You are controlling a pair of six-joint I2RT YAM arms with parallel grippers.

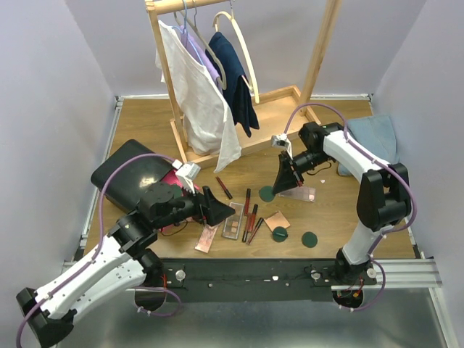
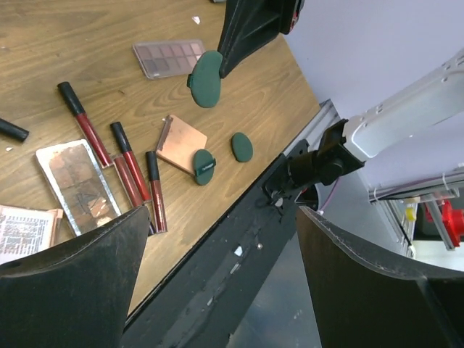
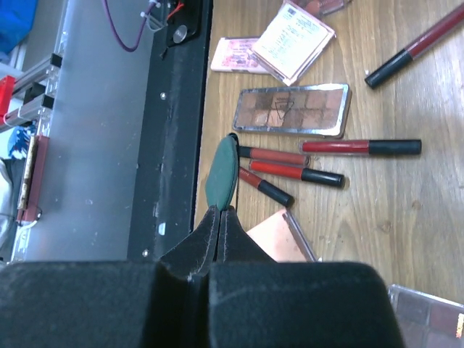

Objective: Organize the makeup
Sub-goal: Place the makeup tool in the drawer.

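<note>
Seen from above, your right gripper [image 1: 276,190] is pinching a round dark-green disc [image 1: 267,193] well above the wooden table [image 1: 145,123], beside the scattered makeup [image 1: 233,221]. Your left gripper [image 1: 220,208] is hanging wide open and empty near the slim dark-red tubes [image 1: 251,217], and it is too high up to scatter them by sweeping inward. Through the left wrist, the disc is dangling by its rim, so it is liable to swing. Through the right wrist, the closed fingers [image 3: 201,243] are biting only the disc's edge, and any jerk is threatening a drop.
</note>
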